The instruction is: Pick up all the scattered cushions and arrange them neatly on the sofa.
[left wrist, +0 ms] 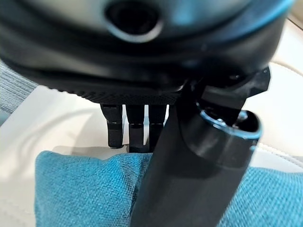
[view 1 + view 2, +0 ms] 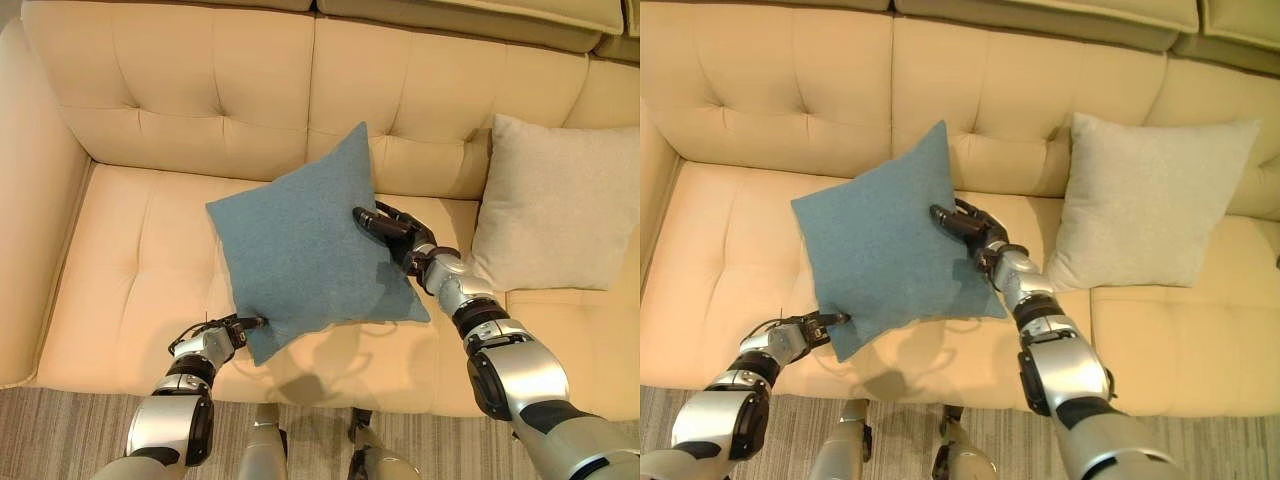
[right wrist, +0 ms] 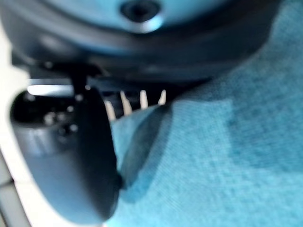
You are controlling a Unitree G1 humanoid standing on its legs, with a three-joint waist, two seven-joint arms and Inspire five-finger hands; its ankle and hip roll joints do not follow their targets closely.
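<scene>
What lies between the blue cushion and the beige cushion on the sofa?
The right hand gripping the blue cushion, then bare sofa up to the beige cushion, in both eye views.

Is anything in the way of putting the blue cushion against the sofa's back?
Nothing visible. Both hands, left and right, pinch the blue cushion above the seat, and the backrest behind it is bare. The beige cushion leans further toward the robot's right, beside that spot.

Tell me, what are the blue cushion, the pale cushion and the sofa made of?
The blue cushion looks like woven cloth: the right wrist view shows a fine, matte weave. The pale cushion seems a similar soft fabric, matte and slightly grainy. The sofa looks like smooth cream leather or faux leather, with a soft sheen and stitched, dimpled panels; which one cannot be told.
</scene>
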